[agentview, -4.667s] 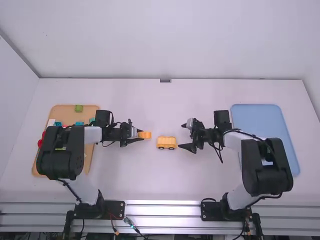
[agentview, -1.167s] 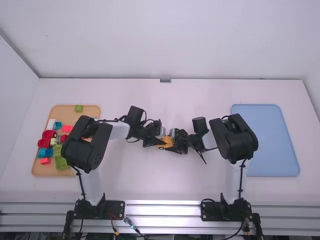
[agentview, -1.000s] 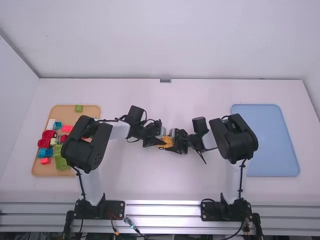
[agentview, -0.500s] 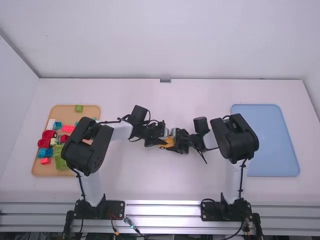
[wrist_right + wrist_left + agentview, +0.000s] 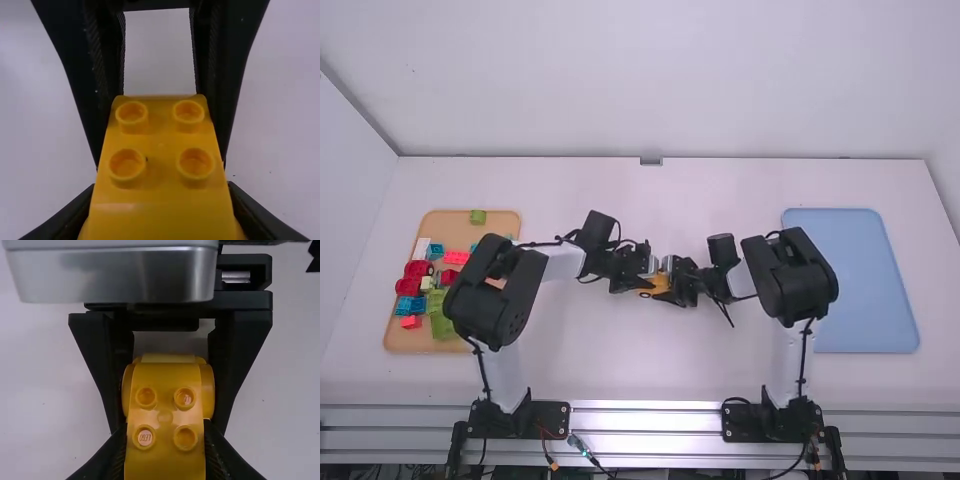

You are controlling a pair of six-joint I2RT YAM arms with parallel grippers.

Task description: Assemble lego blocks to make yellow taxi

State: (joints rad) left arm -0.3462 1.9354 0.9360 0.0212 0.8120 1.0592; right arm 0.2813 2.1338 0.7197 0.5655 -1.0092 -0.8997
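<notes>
Yellow taxi [image 5: 657, 284] between the left gripper [image 5: 642, 284] and the right gripper [image 5: 669, 289]
Well left of the taxi, a tan tray [image 5: 500, 219] of coloured blocks [image 5: 443, 326] sits on the white counter [image 5: 620, 360]; well right of the taxi lies a blue tray [image 5: 855, 280].

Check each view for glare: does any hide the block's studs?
Right wrist view: pale sheen low on the yellow block, four studs plain. Left wrist view: soft shine on the silver casing, off the block. High view: strong glare on the metal rail.
</notes>
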